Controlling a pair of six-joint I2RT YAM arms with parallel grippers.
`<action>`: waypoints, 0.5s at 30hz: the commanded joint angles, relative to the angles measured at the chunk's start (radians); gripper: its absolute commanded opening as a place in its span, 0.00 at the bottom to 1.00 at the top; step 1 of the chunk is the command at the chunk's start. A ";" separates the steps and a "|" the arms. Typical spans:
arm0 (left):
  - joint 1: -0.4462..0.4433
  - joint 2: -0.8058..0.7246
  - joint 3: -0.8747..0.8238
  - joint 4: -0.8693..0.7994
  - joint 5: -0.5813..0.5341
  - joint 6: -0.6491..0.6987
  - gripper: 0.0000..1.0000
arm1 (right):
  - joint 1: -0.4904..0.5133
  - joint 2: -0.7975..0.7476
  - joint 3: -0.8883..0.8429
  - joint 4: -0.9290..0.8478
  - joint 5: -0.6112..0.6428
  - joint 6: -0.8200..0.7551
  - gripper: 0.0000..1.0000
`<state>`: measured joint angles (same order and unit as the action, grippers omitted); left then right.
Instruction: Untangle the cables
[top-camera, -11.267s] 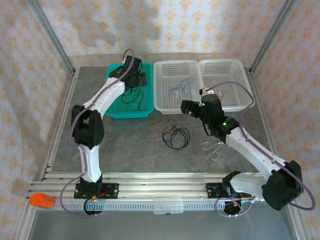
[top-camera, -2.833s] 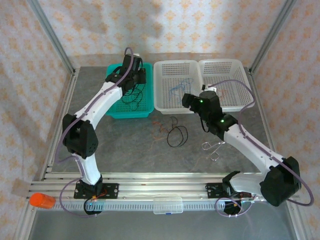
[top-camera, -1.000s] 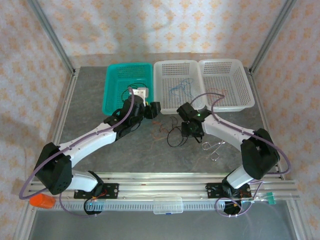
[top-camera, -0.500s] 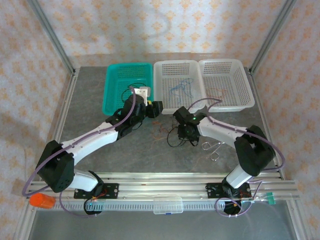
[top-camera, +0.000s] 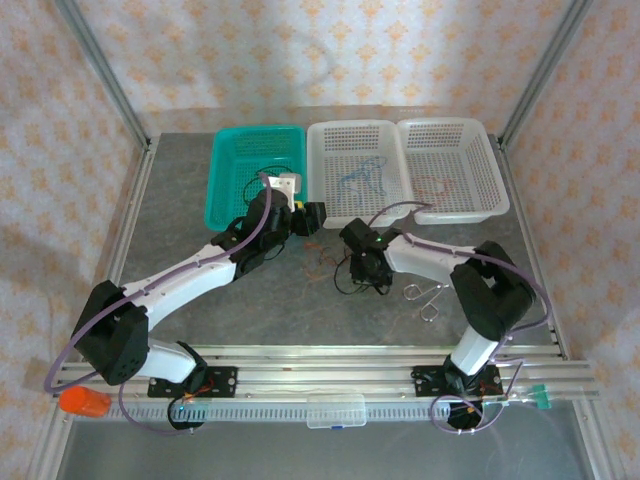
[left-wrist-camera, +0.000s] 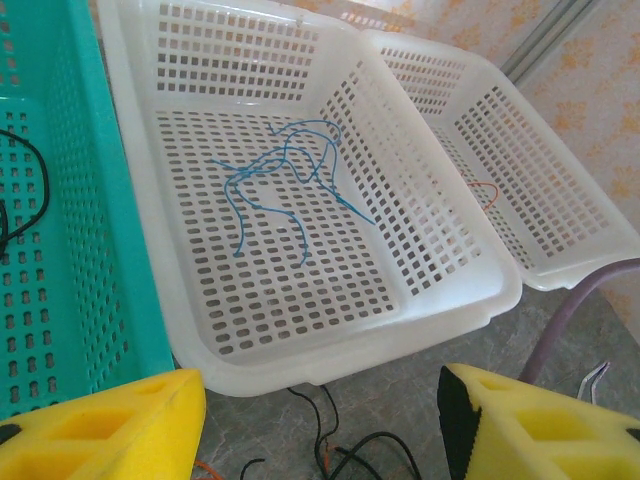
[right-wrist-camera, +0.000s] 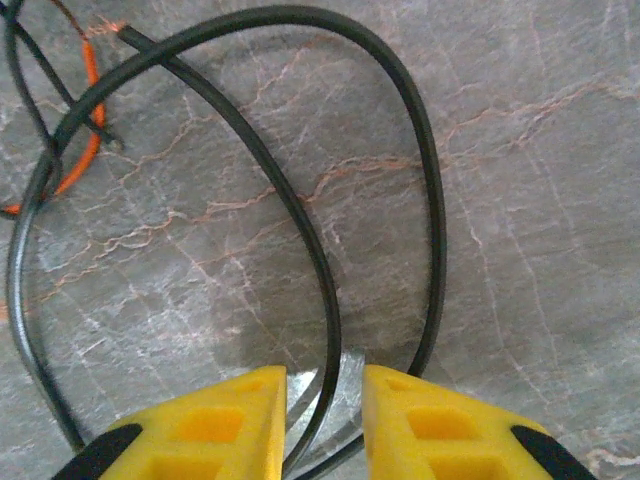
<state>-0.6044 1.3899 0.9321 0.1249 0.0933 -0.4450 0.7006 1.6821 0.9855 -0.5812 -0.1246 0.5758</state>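
Right gripper (right-wrist-camera: 325, 385) was down on the table (right-wrist-camera: 520, 200) in front of the middle white basket (left-wrist-camera: 350, 340), with its fingers (right-wrist-camera: 200, 430) close together and a narrow gap between them. One strand of the black loop (right-wrist-camera: 332, 320) ran straight into that gap. The strand looked thinner than the gap, so I couldn't tell whether the pads were actually pinching it. The rest of the loop lay flat on the table ahead of the fingers. At its far-left end it was crossed up with the orange cable (right-wrist-camera: 93, 100) and a thinner dark strand. Left gripper (left-wrist-camera: 320, 385) sat near the front edge where the teal basket (left-wrist-camera: 60, 300) meets the middle white one. Its fingers were wide apart with nothing held, and bits of the black loop showed on the table under the gap. Blue cable (left-wrist-camera: 285, 180) lay loose on the floor of the middle white basket. Red-orange cable (left-wrist-camera: 487, 192) was in the right white basket (left-wrist-camera: 540, 200), against its left wall. Second black cable (top-camera: 263, 180) was in the teal basket. Silver tool (top-camera: 425, 295) lay on the table to the right of the right gripper, near the loop but clear of it.
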 joint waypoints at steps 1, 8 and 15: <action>-0.003 -0.028 0.005 0.029 -0.003 0.014 0.64 | 0.003 0.013 0.004 0.006 0.019 0.001 0.28; -0.003 -0.026 0.014 0.021 -0.014 0.019 0.64 | 0.003 0.036 -0.005 -0.008 0.024 -0.011 0.27; -0.004 -0.001 0.045 0.006 0.002 0.031 0.63 | 0.005 0.016 -0.008 -0.023 0.037 -0.030 0.12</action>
<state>-0.6044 1.3899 0.9352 0.1242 0.0937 -0.4416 0.7006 1.7008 0.9852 -0.5877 -0.1123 0.5514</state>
